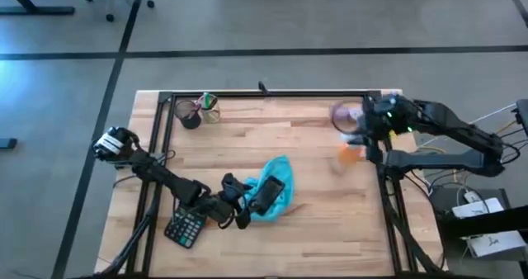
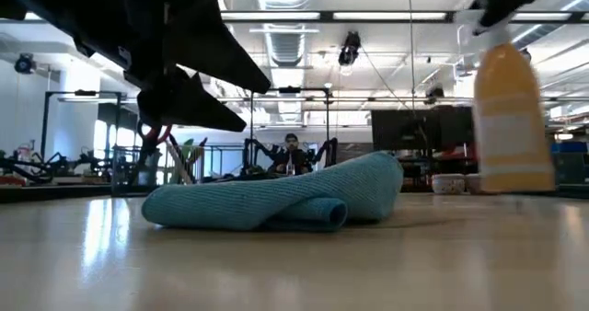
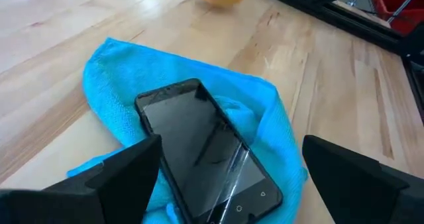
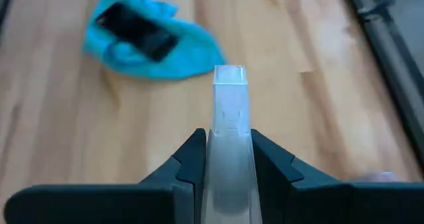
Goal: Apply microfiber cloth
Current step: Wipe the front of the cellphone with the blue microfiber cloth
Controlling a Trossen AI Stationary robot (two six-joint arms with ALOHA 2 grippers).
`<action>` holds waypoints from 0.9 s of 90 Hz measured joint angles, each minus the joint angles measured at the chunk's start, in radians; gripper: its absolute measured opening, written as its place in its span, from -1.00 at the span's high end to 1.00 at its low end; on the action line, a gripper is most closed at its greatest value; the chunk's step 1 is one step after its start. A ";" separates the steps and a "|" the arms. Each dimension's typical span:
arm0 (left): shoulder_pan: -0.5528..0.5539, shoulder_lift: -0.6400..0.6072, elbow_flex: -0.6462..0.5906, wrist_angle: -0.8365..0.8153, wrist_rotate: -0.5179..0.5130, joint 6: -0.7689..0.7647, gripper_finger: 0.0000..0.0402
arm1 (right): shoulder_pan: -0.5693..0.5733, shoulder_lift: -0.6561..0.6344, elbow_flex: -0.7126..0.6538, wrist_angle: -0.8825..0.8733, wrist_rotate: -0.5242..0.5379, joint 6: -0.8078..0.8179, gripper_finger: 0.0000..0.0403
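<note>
Cloth: you have one turquoise microfiber cloth (image 1: pixel 274 195) lying crumpled near the middle of the table (image 1: pixel 313 238).
On top: one black phone (image 3: pixel 205 154) rests on the cloth, covering its centre.
Left gripper (image 1: pixel 239 203): just beside the cloth's edge, fingers spread wide, nothing held.
Right gripper (image 4: pixel 225 159): well apart from the cloth, near the right rail, clamped on the white top of one orange bottle (image 2: pixel 509 118).
Surroundings: you will find one calculator (image 1: pixel 186 226) beside the left arm, and two cups (image 1: pixel 198 111) at the far left corner.
</note>
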 joint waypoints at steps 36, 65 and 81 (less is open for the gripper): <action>0.024 0.000 0.000 0.000 -0.001 0.003 -0.74 | 0.247 -0.102 -0.068 0.018 -0.014 0.143 0.67; 0.024 0.000 -0.002 -0.001 -0.001 0.005 -0.74 | 0.375 -0.030 -0.046 0.007 0.031 0.232 0.61; 0.024 0.000 -0.002 -0.002 -0.001 0.005 -0.74 | 0.447 0.036 0.004 -0.056 0.032 0.357 0.49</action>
